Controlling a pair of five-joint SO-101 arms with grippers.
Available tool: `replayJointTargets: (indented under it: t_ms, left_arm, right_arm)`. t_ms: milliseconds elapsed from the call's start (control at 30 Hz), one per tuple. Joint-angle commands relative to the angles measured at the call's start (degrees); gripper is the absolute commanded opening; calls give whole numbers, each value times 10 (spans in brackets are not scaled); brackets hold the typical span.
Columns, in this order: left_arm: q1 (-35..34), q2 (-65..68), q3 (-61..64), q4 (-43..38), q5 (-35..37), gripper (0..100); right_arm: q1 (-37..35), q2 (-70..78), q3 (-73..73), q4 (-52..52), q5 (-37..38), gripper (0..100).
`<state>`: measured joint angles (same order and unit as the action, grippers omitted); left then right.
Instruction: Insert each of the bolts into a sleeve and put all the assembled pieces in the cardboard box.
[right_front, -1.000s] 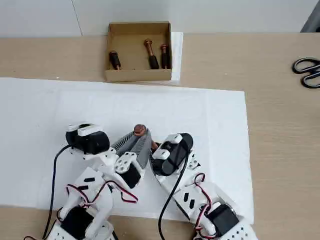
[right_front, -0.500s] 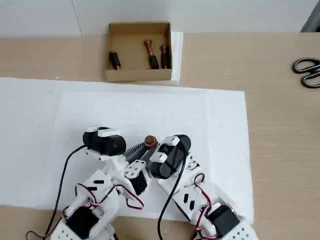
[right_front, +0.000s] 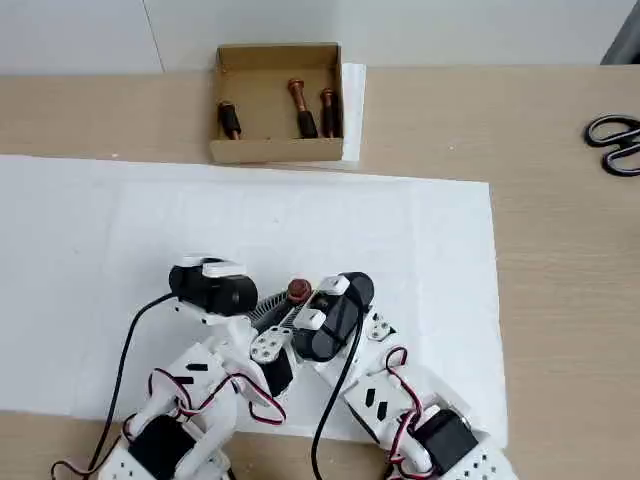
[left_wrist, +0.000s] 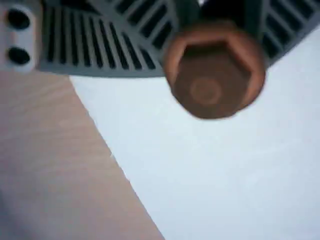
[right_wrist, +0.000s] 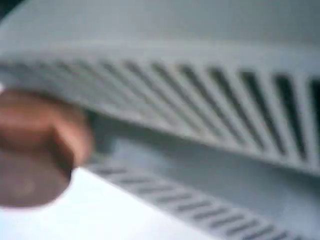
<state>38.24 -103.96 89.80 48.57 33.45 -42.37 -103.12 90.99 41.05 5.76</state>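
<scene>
Your two grippers meet over the white sheet (right_front: 400, 250) near the surface's (right_front: 550, 250) near edge.
Your left gripper (right_front: 283, 303) has its grey fingers (left_wrist: 100, 45) pinching the copper bolt (left_wrist: 215, 75); the right gripper (right_front: 314, 300) sits just beside, and you cannot tell its grip. Three assembled pieces (right_front: 300, 108) lie in the cardboard box (right_front: 278, 150) by the far edge.

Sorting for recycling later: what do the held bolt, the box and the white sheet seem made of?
Bolt: copper-toned metal, by its dull sheen and moulded hex head. Box: plain brown cardboard, matte, with folded walls. Sheet: white and matte, perhaps paper or thin foam; the look leaves it open.
</scene>
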Motion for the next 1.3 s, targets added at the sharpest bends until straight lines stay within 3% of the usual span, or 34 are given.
replayJointTargets:
  t_ms: [0,433,667,1000,1267]
  left_arm:
    - [66,-2,12,30,-23,6]
    - [45,-2,10,26,-55,16]
    - [45,-2,8,28,-54,175]
    - [43,-2,-16,29,-54,176]
    - [-3,-2,-44,30,-55,177]
  right_arm:
    - [-10,-8,-69,-23,4,2]
    - [-8,-8,-69,-22,4,2]
    - [-8,-8,-69,-20,4,2]
    - [-7,-8,-53,-19,4,2]
    - [-7,-8,-53,-19,4,2]
